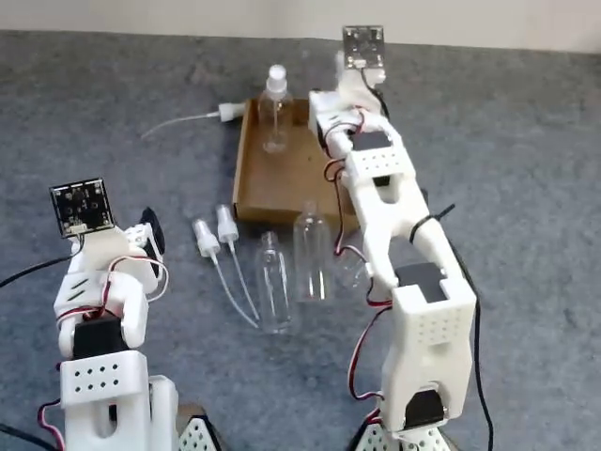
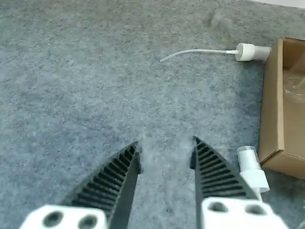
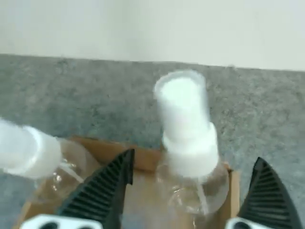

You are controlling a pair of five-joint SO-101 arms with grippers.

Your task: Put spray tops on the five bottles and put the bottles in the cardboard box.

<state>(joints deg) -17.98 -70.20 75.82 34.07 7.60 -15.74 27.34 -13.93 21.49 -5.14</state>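
Observation:
A cardboard box (image 1: pixel 282 178) lies at the back of the table. A clear bottle with a spray top (image 1: pixel 275 105) stands upright in it. My right gripper (image 1: pixel 329 113) hangs over the box's far right corner, open. Between its jaws, without touching them, stands a topped bottle (image 3: pixel 187 133); a second topped bottle (image 3: pixel 33 150) stands beside it. Three bare bottles (image 1: pixel 273 282) (image 1: pixel 313 249) (image 1: pixel 352 268) lie in front of the box. Two spray tops (image 1: pixel 205 240) (image 1: pixel 227 225) lie to their left. My left gripper (image 2: pixel 167 157) is open above bare carpet, near a spray top (image 2: pixel 252 171).
Another loose spray top (image 1: pixel 230 113) with a long tube lies just outside the box's far left corner (image 2: pixel 250 51). The right arm stretches across the bottles and the box's right side. Grey carpet (image 1: pixel 113 141) covers the table; a pale wall runs behind it.

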